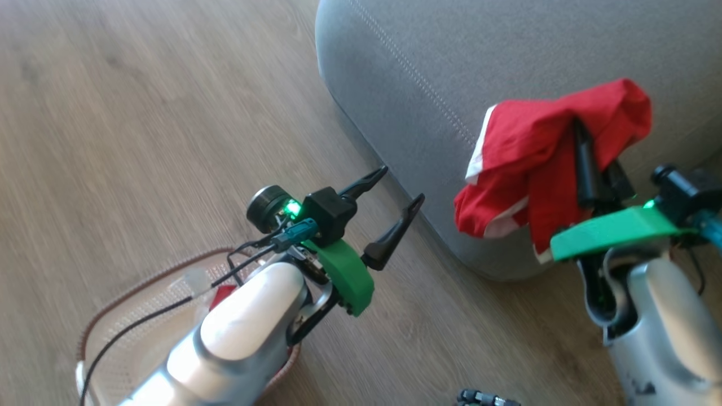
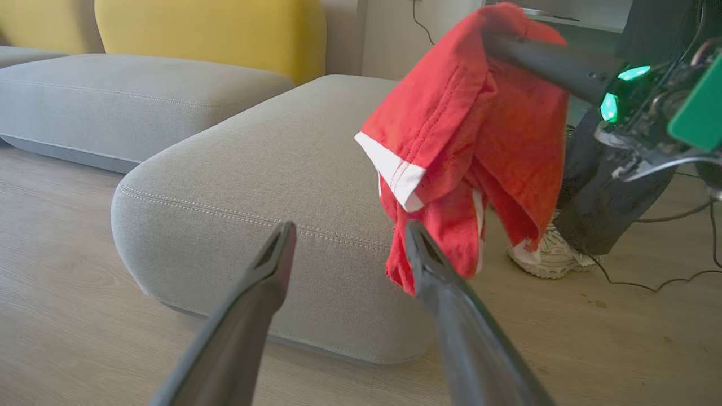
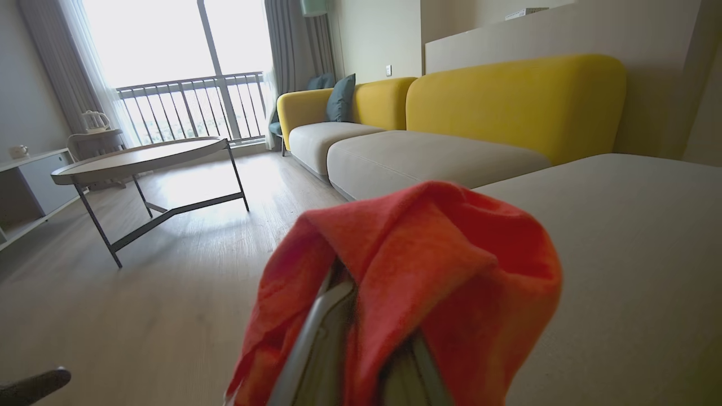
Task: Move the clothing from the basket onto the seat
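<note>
A bright red garment with white stripes, the clothing [image 1: 524,163], hangs over my right gripper [image 1: 592,141], which is shut on it; the fabric hides the fingertips. It is held in the air beside the rounded corner of the grey seat [image 1: 451,67]. In the right wrist view the clothing [image 3: 428,270] drapes over both fingers, with the seat [image 3: 620,254] just beyond. My left gripper [image 1: 401,184] is open and empty, above the floor near the seat's corner. The cream basket [image 1: 130,316] sits at the lower left, mostly behind my left forearm, with a scrap of red [image 1: 223,293] inside.
Wooden floor [image 1: 141,113] spreads to the left. A person's foot in a white shoe [image 2: 550,256] stands by the seat, with cables nearby. A round coffee table [image 3: 141,158] and a yellow-backed sofa [image 3: 507,96] stand further off.
</note>
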Robot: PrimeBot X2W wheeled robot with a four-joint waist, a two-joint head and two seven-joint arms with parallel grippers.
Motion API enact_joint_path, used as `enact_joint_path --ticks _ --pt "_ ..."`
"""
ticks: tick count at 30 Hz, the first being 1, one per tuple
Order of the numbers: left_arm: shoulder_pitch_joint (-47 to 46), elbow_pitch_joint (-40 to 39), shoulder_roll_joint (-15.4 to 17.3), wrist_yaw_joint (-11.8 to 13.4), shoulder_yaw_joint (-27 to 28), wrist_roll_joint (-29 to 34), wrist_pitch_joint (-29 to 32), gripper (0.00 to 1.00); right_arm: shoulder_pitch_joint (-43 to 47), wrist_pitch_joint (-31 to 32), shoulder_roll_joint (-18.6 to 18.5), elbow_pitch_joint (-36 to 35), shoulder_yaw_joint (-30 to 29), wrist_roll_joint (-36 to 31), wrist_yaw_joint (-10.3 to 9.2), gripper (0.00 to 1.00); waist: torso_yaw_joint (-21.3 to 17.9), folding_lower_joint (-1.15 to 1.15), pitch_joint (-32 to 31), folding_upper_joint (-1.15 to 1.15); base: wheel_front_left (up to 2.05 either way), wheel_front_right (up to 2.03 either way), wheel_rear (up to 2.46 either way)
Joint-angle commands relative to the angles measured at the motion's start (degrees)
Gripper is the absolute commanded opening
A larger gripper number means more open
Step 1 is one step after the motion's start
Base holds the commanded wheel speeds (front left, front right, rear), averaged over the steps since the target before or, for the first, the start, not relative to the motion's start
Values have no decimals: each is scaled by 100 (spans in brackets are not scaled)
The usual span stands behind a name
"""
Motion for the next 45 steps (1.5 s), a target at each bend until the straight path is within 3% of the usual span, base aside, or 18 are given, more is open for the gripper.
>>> enact_joint_path --ticks 1,13,30,38,45 --pt "-303 -216 119 5 160 40 -29 100 -353 -28 -60 -165 6 -19 40 0 -12 0 195 0 0 0 0" --pt "-450 -810 573 5 204 320 -29 100 -1938 -28 -447 653 -420 -399 40 0 -34 0 1155 0 0 0 0" --pt "-1130 -1136 779 5 -209 546 -29 100 -4056 -28 -1315 2019 -1646 -857 40 0 798 0 2637 0 0 0 0" --pt "-1288 -1201 843 7 -198 632 -29 100 -4935 -28 -1806 3140 -2581 -1188 40 0 1229 0 3153 0 0 0 0" --pt "-1205 -1175 850 7 -412 702 -29 100 -5483 -28 -2132 3941 -3745 -1675 40 0 1554 0 3440 0 0 0 0"
